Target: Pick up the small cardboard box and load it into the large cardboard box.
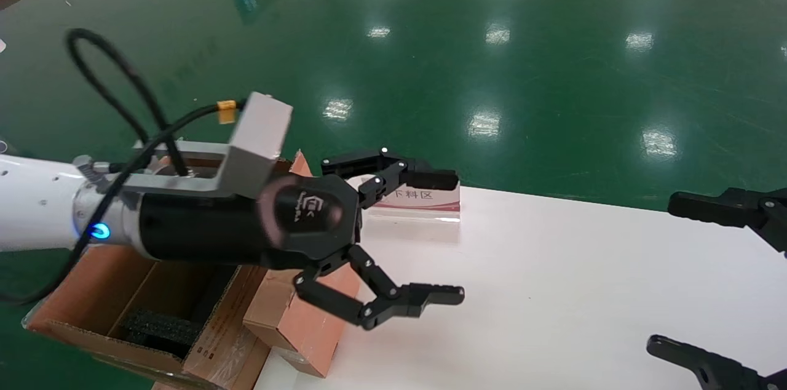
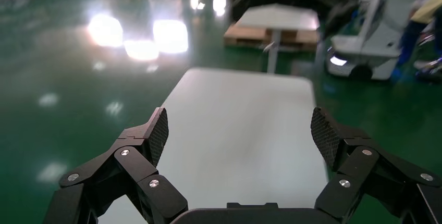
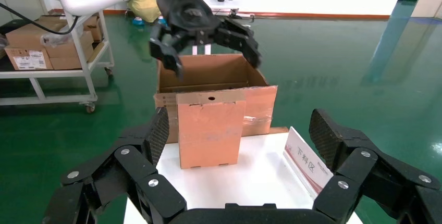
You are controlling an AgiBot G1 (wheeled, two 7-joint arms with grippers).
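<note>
Currently the left gripper (image 1: 424,242) hovers spread wide and empty above the small cardboard box (image 1: 307,316), which stands upright at the white surface (image 1: 553,291) edge, touching the large cardboard box (image 1: 123,316). Right gripper (image 1: 719,282) idles released at the far end. Best move, probably: drop straight down, straddle the carton's narrow faces, clench firmly, then lift clear of the flaps.
</note>
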